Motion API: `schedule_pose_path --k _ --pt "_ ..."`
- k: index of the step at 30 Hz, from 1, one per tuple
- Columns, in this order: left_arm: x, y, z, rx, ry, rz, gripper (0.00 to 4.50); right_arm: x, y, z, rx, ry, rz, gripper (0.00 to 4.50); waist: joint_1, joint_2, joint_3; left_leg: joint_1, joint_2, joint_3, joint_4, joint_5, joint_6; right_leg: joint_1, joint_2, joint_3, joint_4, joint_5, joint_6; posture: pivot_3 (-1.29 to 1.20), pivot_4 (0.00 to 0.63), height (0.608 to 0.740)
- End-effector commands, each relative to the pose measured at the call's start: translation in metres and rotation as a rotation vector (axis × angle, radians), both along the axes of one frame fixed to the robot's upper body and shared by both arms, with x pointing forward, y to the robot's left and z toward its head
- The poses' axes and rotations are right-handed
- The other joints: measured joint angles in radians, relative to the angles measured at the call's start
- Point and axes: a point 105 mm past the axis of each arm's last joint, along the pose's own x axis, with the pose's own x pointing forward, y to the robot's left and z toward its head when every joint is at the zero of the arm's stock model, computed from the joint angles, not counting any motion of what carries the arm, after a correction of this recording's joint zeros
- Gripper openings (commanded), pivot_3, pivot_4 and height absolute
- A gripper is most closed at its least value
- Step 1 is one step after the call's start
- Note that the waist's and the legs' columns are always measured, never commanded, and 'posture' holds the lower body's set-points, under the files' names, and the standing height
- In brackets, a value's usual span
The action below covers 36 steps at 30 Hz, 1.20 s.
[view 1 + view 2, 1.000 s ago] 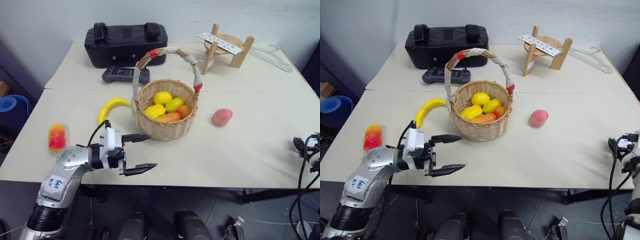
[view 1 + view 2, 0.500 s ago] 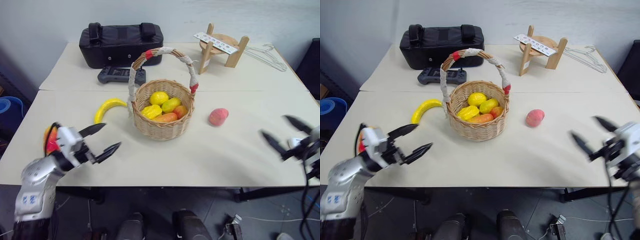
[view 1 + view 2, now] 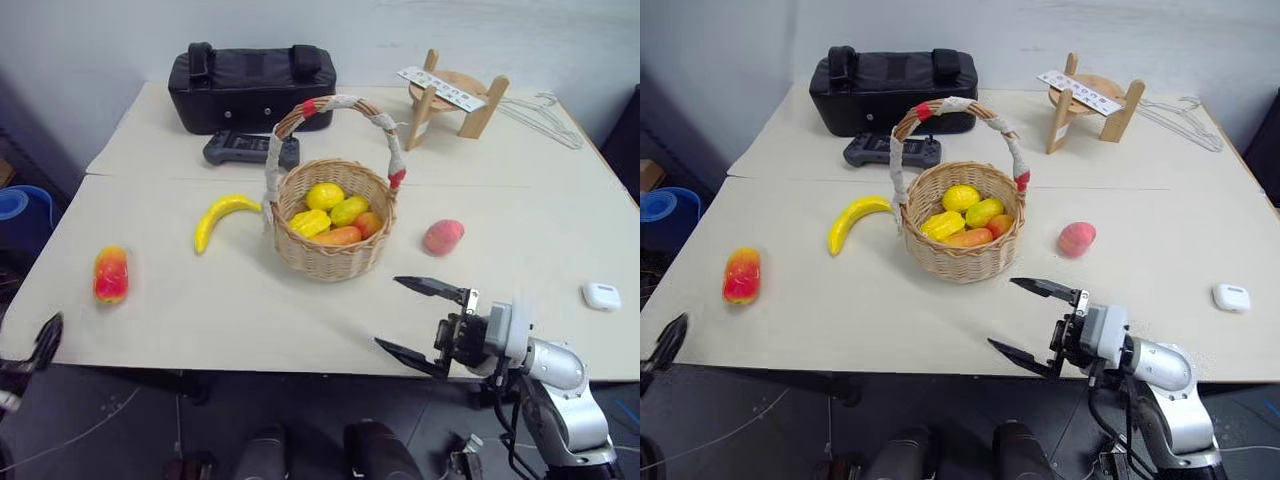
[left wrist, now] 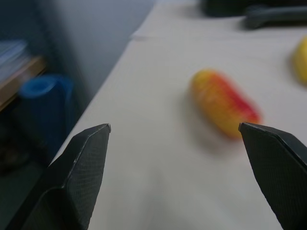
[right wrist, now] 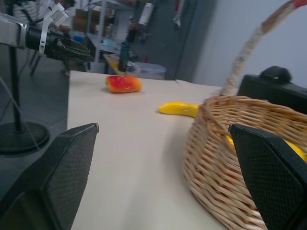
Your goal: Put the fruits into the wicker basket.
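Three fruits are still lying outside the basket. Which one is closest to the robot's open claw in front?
The pinkish-red peach, lying beside the wicker basket just beyond the right gripper; the banana and mango lie far across.

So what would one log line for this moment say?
fruits out: banana, mango, peach | wicker basket: partly filled | left gripper: open, facing mango | right gripper: open, empty, near basket
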Motion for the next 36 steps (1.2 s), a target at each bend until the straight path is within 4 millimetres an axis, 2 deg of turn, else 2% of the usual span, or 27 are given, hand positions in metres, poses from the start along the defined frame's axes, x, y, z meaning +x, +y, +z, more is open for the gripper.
schedule_pose_path --k 1,3,8,11,14,16,20,23,27,33,35,36 --pt "0.001 0.005 0.012 -0.129 -0.031 0.053 4.5 -0.005 0.004 0.002 0.011 -0.029 0.019 4.49 0.008 -0.001 -0.001 0.0 0.0 -0.001 0.0 0.0 0.0 0.001 0.0 0.0 0.0 0.0 0.0 0.0 0.15 0.74" --pt "0.017 -0.007 0.017 -0.23 0.002 -0.036 4.5 -0.002 0.003 0.002 0.016 -0.029 -0.001 4.49 0.015 -0.003 -0.002 0.001 0.0 0.0 0.001 0.001 0.0 0.002 -0.001 0.0 0.002 0.0 0.0 0.0 0.15 0.74" --pt "0.064 -0.026 0.06 -0.259 0.067 -0.18 4.5 0.008 0.002 0.003 0.007 -0.055 -0.032 4.49 0.019 -0.01 -0.006 0.0 0.001 0.0 0.001 0.002 -0.002 0.003 -0.006 -0.008 0.003 -0.001 -0.003 0.0 0.15 0.74" --pt "0.083 -0.029 0.067 -0.253 0.194 -0.212 4.5 0.016 0.002 0.009 0.018 -0.08 -0.048 4.49 0.008 -0.008 -0.006 0.0 0.0 0.001 0.0 0.002 -0.002 0.002 -0.007 -0.008 0.002 -0.001 -0.003 0.0 0.15 0.74" --pt "0.101 -0.033 0.061 -0.251 0.298 -0.217 4.5 0.019 0.003 0.009 0.014 -0.085 -0.047 4.49 -0.007 -0.004 -0.005 0.0 0.0 0.004 -0.004 0.002 -0.002 -0.001 -0.007 -0.008 0.002 -0.001 -0.002 0.0 0.15 0.74" --pt "0.111 -0.041 0.048 -0.247 0.392 -0.253 4.5 0.02 0.005 0.008 0.013 -0.087 -0.045 4.49 -0.012 -0.004 -0.004 0.0 0.001 0.004 -0.005 0.001 -0.003 -0.003 -0.006 -0.01 0.003 -0.002 -0.003 0.0 0.15 0.74" --pt "0.125 -0.046 0.035 -0.241 0.478 -0.259 4.5 0.021 0.007 0.012 0.024 -0.1 -0.066 4.49 -0.016 -0.004 -0.004 0.0 0.002 0.004 -0.004 0.001 -0.003 -0.004 -0.007 -0.015 0.005 -0.002 -0.003 0.0 0.15 0.74" --pt "0.134 -0.053 0.018 -0.255 0.545 -0.291 4.5 0.024 0.006 0.015 0.04 -0.099 -0.102 4.49 -0.009 -0.004 -0.004 0.0 0.002 0.004 -0.001 0.001 -0.003 -0.003 -0.008 -0.016 0.005 -0.002 -0.003 0.0 0.15 0.74" --pt "0.145 -0.057 0.015 -0.206 0.545 -0.346 3.67 0.021 0.004 0.014 0.034 -0.102 -0.119 4.5 -0.007 -0.003 -0.004 0.0 0.002 0.004 0.0 0.001 -0.003 -0.002 -0.011 -0.022 0.006 -0.002 -0.003 0.0 0.15 0.74" --pt "0.148 -0.06 0.032 -0.213 0.449 -0.466 1.9 0.012 -0.002 0.013 0.059 -0.058 -0.16 4.5 -0.006 -0.003 -0.003 0.0 0.002 0.003 -0.001 0.001 -0.003 -0.002 -0.012 -0.025 0.006 -0.002 -0.004 0.0 0.15 0.74" --pt "0.149 -0.068 0.045 -0.148 0.36 -0.589 1.67 0.01 -0.005 0.012 0.06 -0.047 -0.182 4.5 -0.006 -0.003 -0.003 -0.001 0.002 0.003 -0.001 0.001 -0.003 -0.002 -0.012 -0.025 0.005 -0.002 -0.004 0.0 0.15 0.74" --pt "0.143 -0.086 0.059 -0.103 0.289 -0.752 1.65 0.011 -0.011 0.014 0.088 -0.034 -0.223 4.5 -0.006 -0.003 -0.003 -0.001 0.002 0.003 -0.001 0.001 -0.003 -0.002 -0.012 -0.025 0.005 -0.003 -0.004 0.0 0.15 0.74"
